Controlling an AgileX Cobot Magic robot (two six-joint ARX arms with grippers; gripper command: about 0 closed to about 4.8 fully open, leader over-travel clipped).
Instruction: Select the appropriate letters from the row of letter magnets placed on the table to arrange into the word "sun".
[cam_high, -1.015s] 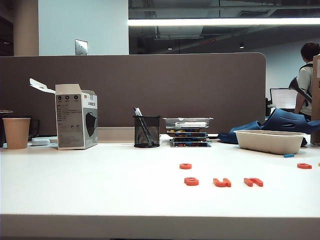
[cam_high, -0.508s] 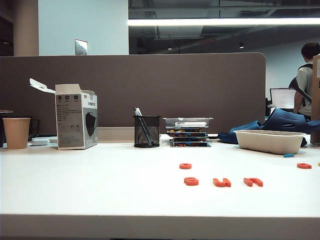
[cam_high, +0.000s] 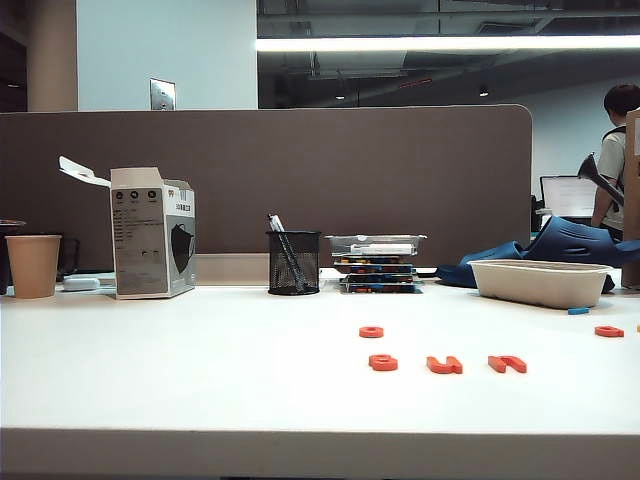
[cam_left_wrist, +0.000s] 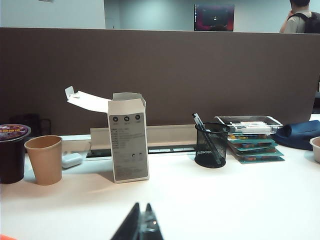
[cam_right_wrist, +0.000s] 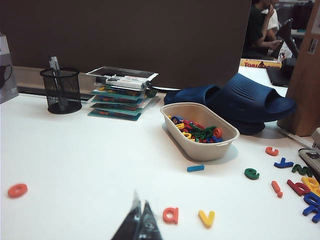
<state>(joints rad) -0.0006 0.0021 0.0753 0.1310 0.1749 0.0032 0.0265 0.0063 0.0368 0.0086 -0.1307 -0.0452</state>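
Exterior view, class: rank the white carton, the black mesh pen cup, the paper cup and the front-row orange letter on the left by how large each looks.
1. White carton.
2 and 3. Black mesh pen cup and paper cup: too alike to rank.
4. Front-row orange letter, smallest although nearest the camera.

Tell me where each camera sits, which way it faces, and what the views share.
Exterior view: low at the white table's front edge, facing the brown partition; no arm shows.
Left wrist view: above the table, facing the partition; shut left hand shows.
Right wrist view: likewise; shut right hand shows.
All share the black mesh pen cup.
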